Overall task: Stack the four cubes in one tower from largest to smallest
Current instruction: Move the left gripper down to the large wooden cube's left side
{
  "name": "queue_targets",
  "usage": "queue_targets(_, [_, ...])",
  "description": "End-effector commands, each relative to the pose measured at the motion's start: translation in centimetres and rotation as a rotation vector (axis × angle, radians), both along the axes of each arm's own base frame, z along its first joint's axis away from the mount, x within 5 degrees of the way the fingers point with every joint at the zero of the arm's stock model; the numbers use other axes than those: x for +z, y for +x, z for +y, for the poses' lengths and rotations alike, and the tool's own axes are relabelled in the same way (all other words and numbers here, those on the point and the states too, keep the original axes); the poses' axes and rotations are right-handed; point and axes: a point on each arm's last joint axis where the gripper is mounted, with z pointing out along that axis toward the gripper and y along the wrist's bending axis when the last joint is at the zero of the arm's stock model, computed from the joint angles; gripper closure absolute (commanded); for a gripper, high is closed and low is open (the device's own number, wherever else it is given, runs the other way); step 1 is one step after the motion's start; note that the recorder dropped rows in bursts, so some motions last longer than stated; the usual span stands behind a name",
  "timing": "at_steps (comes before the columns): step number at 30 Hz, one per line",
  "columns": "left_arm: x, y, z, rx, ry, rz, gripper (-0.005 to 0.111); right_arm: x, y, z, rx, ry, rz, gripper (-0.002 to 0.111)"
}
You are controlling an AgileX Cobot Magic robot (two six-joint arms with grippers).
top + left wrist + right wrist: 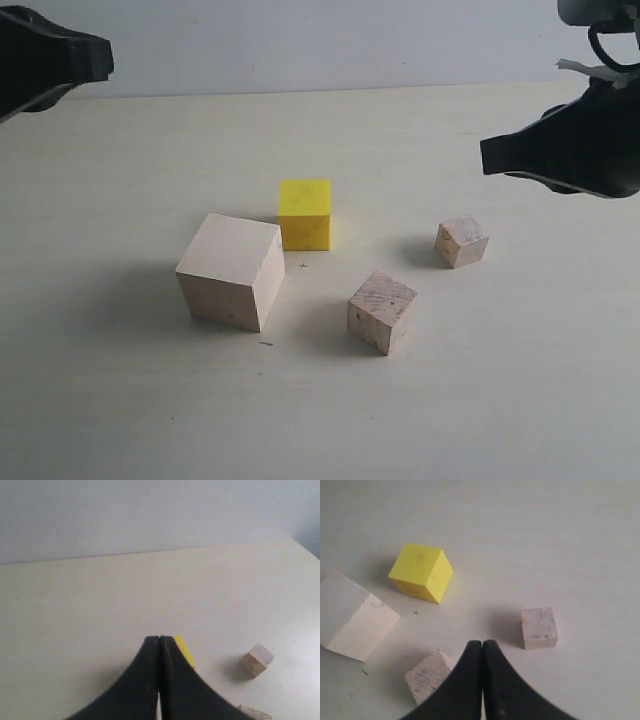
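All the cubes lie apart on the pale table, none stacked. The large wood cube (231,271) (353,617) sits left of centre, and the yellow cube (304,213) (422,572) stands just behind its right side. Nearer the front is the medium wood cube (381,311) (427,675); the small wood cube (461,241) (538,627) (256,660) lies to the right. High at the left edge, my left gripper (105,57) (159,639) is shut and empty, hiding most of the yellow cube (184,651) in its own view. My right gripper (486,155) (482,643) hovers shut and empty above the small cube.
The table (500,400) ends at a pale wall (330,40) at the back. A small pencil cross (303,266) marks the surface in front of the yellow cube. A corner of the medium wood cube (255,713) peeks in at the left wrist view's edge.
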Motion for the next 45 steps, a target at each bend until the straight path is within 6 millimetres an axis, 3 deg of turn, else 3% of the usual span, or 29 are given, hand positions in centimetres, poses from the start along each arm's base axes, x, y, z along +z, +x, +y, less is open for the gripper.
queue_targets(1, [-2.2, 0.2, -0.7, -0.009, 0.024, 0.195, 0.107, 0.5, 0.4, 0.2, -0.004, 0.02, -0.05, 0.108])
queue_targets(11, [-10.1, 0.8, -3.0, -0.089, 0.133, 0.741, 0.107, 0.2, 0.1, 0.1, 0.003, 0.002, -0.002, 0.108])
queue_targets(21, [-15.7, 2.6, -3.7, -0.091, 0.244, 0.845, 0.107, -0.2, -0.2, 0.0, 0.011, -0.017, 0.042, 0.108])
queue_targets(31, [-17.4, 6.5, -5.9, -0.099, 0.256, 0.802, 0.107, -0.2, -0.2, 0.0, 0.022, -0.036, 0.033, 0.108])
queue_targets(38, [-19.2, 8.9, -9.2, -0.156, 0.279, 0.788, 0.107, -0.2, -0.2, -0.1, 0.025, -0.046, 0.029, 0.108])
queue_targets(45, [-18.6, 10.8, -10.4, -0.183, 0.272, 0.74, 0.107, -0.2, -0.2, -0.1, 0.028, -0.056, 0.026, 0.108])
